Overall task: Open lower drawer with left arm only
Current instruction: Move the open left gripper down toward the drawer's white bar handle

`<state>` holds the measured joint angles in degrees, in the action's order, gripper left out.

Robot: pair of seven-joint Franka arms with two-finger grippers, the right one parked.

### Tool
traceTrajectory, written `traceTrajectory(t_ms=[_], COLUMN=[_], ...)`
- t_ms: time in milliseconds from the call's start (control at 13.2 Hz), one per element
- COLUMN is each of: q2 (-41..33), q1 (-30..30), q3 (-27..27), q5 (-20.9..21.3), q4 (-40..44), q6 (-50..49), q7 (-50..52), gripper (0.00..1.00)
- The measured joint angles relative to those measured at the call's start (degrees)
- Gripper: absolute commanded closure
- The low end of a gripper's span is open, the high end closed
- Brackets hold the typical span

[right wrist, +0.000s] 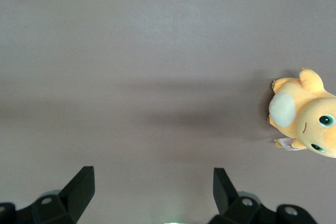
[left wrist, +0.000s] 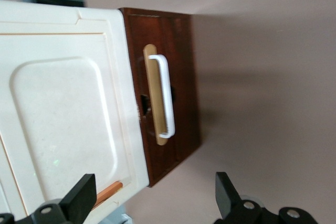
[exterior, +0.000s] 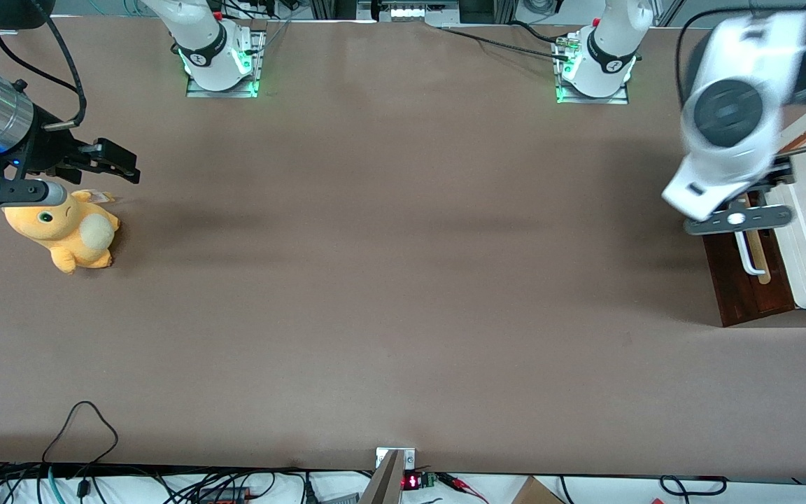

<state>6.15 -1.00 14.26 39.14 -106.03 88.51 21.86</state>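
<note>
While our left arm (exterior: 728, 133) hangs over the working arm's end of the table (exterior: 389, 280), we see its gripper (left wrist: 152, 203) poised above the cabinet, with nothing between the fingers. Our wrist camera shows the two black fingertips (left wrist: 81, 195) spread wide apart, one over the cream-white cabinet top (left wrist: 63, 114) and the other over bare brown table surface, so we hold nothing and touch nothing.

We find the lower drawer (left wrist: 181, 93) under that cream top: a dark brown wooden front that faces toward the parked arm's end of the table. On it we see a tan wood strip (left wrist: 153, 95), and on the strip a white bar handle (left wrist: 165, 95) running along its length. We see the dark front only a little proud of the cream top's edge, and no pale interior shows. A small dark notch sits where the strip meets the cream edge. A small reddish bar (left wrist: 107, 192) lies on the cream top close to one of our fingertips.

From the front camera we see the arm's white wrist link covering part of the cabinet, with the white handle and the tan strip showing just below it and the brown front (exterior: 742, 287) reaching nearer to the camera.

Well apart, toward the parked arm's end, we note a yellow plush toy (exterior: 67, 231) lying on the table.
</note>
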Motion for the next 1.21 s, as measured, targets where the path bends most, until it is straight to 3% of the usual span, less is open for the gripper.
traceTrajectory(t_ms=[303,606,833,1212], q2=[3.8,10.4,15.0,20.2], q1=[-0.3,-1.2,-1.2,-1.3], q3=[2.0,2.0,1.3,-1.8], q5=[13.6,23.4,29.2,35.3], q4=[-8.8,-13.6,-16.5,-17.5], q6=[-0.1,-0.7,-0.8,-1.1], q7=[6.9,13.2,21.0,25.9], gripper=[0.00,0.00,0.00,0.02])
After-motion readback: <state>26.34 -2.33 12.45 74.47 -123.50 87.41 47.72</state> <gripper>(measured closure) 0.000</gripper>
